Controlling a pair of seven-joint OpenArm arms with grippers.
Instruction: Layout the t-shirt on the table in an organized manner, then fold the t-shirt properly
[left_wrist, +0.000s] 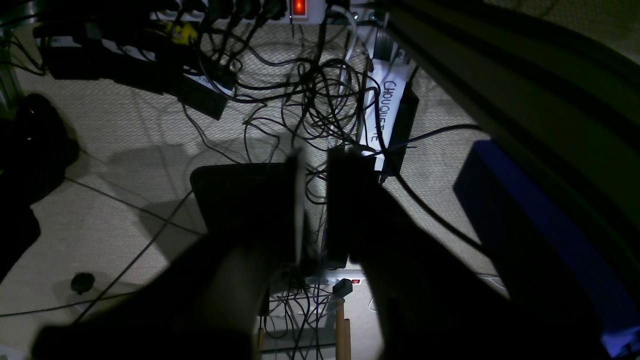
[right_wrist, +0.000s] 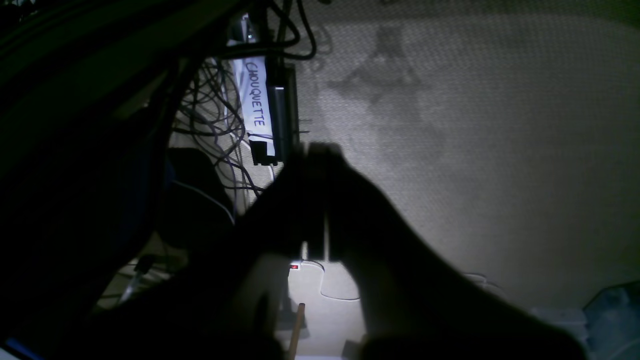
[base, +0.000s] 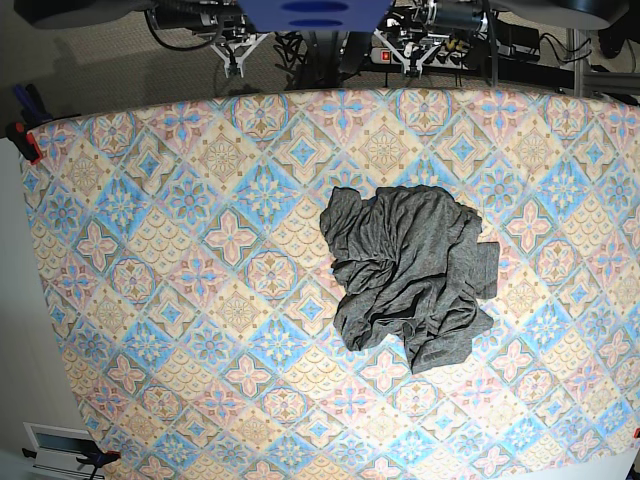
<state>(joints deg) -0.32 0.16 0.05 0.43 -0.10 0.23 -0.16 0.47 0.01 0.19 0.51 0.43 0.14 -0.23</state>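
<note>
The dark grey t-shirt (base: 410, 285) lies crumpled in a wrinkly heap right of centre on the floral-patterned table (base: 200, 250); neither wrist view shows it. Both grippers hang beyond the table's far edge, well away from the cloth. My left gripper (base: 413, 52) is at the top right of the base view. In its own wrist view the left gripper (left_wrist: 315, 160) looks down at the floor, its jaws a narrow slit apart and empty. My right gripper (base: 233, 55) is at the top left. The right gripper (right_wrist: 312, 150) is shut on nothing over carpet.
Under the arms lie a tangle of cables (left_wrist: 320, 90), a power strip with a lit red switch (left_wrist: 298, 7) and a white label reading CHOUQUETTE (right_wrist: 256, 100). A dark blue box (left_wrist: 525, 215) stands beside them. A red clamp (base: 25, 140) grips the table's left corner.
</note>
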